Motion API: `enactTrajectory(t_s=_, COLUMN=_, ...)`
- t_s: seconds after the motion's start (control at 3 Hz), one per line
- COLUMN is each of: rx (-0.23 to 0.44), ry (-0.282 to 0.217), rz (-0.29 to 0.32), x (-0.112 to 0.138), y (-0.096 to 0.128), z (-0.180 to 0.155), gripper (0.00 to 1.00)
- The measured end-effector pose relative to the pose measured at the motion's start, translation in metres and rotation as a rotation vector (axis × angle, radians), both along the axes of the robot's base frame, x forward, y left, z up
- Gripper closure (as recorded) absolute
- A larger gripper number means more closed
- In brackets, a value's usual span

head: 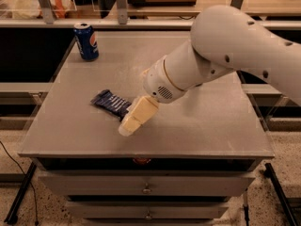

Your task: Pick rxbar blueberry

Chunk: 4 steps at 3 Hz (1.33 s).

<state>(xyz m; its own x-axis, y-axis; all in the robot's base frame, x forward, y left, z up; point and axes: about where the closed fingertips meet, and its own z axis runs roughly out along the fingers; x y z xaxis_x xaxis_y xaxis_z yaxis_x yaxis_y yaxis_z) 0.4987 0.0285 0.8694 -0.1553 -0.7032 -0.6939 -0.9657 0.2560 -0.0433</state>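
The rxbar blueberry (110, 102) is a flat dark navy bar with pale stripes, lying on the grey table top (207, 121) left of centre. My gripper (132, 122) hangs from the white arm (235, 46) with its cream-coloured tip just right of the bar, low over the table and covering the bar's right end. Whether it touches the bar cannot be told.
A blue Pepsi can (86, 42) stands upright at the table's far left corner. The table's front edge is just below the gripper, with drawers (148, 187) under it. Shelving and rails stand behind the table.
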Motion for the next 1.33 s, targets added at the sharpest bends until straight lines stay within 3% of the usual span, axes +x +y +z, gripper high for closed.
enactTrajectory(t_s=0.33, rx=0.001, ry=-0.015, rz=-0.021, x=0.013, y=0.008, z=-0.012, gripper=0.00)
enactTrajectory(t_s=0.67, rx=0.010, ry=-0.025, rz=-0.027, x=0.041, y=0.032, z=-0.036, gripper=0.00)
enactTrajectory(t_s=1.0, rx=0.012, ry=-0.023, rz=-0.020, x=0.044, y=0.041, z=-0.042, gripper=0.00)
enactTrajectory(t_s=1.33, rx=0.013, ry=-0.018, rz=-0.012, x=0.046, y=0.046, z=-0.045, gripper=0.18)
